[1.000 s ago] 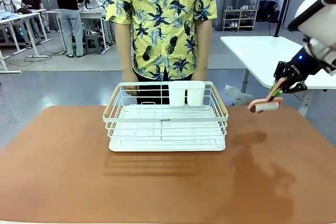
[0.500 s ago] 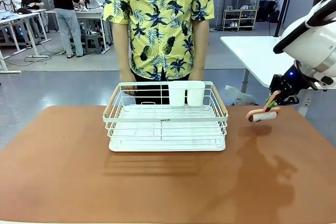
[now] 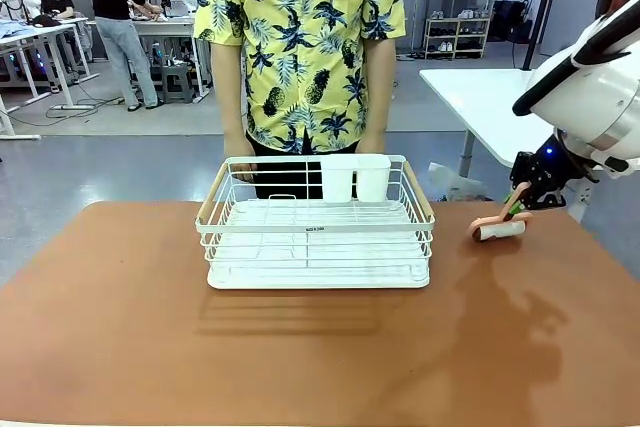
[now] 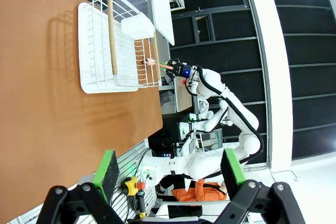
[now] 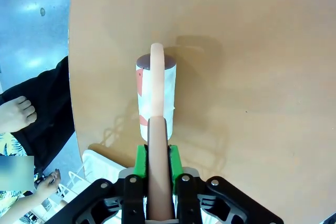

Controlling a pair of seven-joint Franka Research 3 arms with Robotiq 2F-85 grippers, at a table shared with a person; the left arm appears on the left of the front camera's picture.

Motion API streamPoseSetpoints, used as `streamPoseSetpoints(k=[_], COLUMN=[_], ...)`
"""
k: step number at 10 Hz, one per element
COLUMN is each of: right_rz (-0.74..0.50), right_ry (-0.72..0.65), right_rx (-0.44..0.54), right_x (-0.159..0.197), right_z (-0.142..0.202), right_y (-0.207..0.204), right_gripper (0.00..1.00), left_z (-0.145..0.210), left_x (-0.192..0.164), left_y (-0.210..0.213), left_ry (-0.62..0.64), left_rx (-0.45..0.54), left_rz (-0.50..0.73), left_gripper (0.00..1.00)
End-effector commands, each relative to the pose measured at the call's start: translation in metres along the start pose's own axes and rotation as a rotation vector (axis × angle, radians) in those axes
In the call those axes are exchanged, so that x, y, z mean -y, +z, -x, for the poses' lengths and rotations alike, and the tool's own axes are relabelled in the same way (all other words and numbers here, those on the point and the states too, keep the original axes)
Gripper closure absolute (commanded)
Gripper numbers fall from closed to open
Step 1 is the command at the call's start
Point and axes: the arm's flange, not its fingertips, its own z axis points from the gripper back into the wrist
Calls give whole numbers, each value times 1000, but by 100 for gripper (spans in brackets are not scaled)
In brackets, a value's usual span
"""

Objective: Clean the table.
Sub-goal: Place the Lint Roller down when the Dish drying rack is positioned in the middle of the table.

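Note:
The reddish-brown table [image 3: 300,347] spans the front view. A lint roller [image 3: 498,230], with a white roll and a pink handle, lies with its roll on the table near the far right edge. My right gripper [image 3: 518,205] is shut on the pink handle. The right wrist view shows the handle [image 5: 157,145] pinched between the green pads and the roll [image 5: 155,95] lying on the tabletop [image 5: 252,51]. My left gripper [image 4: 169,169] hangs open above the table [image 4: 42,103] with nothing between its pads.
A white wire dish rack [image 3: 316,222] with a white cup holder stands at the table's middle, toward the far side. A person in a yellow patterned shirt [image 3: 300,37] stands behind it, hands at its far rim. A white table [image 3: 500,97] stands at the back right.
My right gripper has come down with the lint roller. The roll hung in the air before and now rests on the tabletop.

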Motion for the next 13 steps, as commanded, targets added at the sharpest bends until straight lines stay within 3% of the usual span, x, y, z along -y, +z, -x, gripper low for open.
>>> streamPoseSetpoints(k=[1, 6, 7, 8, 9, 11, 12, 13], right_rz=[-13, 17, 27, 27, 34, 67, 114, 160], right_ry=[-30, -62, -66, -80, -88, -102, -121, -147], right_rx=[35, 11, 18, 20, 19, 59, 76, 91], right_x=[4, 12, 15, 16, 20, 27, 33, 37], right_z=[7, 12, 14, 15, 20, 28, 32, 35], right_y=[-6, 2, 6, 9, 16, 27, 32, 39], right_gripper=[79, 79, 36, 35, 0, 0, 15, 5], left_z=[-1, -1, -1, -1, -1, -1, -1, -1], left_x=[1, 1, 1, 1, 1, 1, 1, 1], left_y=[3, 3, 3, 3, 3, 3, 3, 3], left_ry=[-24, -24, -24, -24, -24, -24, -24, -24], left_rx=[6, 6, 6, 6, 6, 6, 6, 6], left_rz=[24, 24, 24, 24, 24, 24, 24, 24], left_gripper=[0, 0, 0, 0, 0, 0, 0, 0])
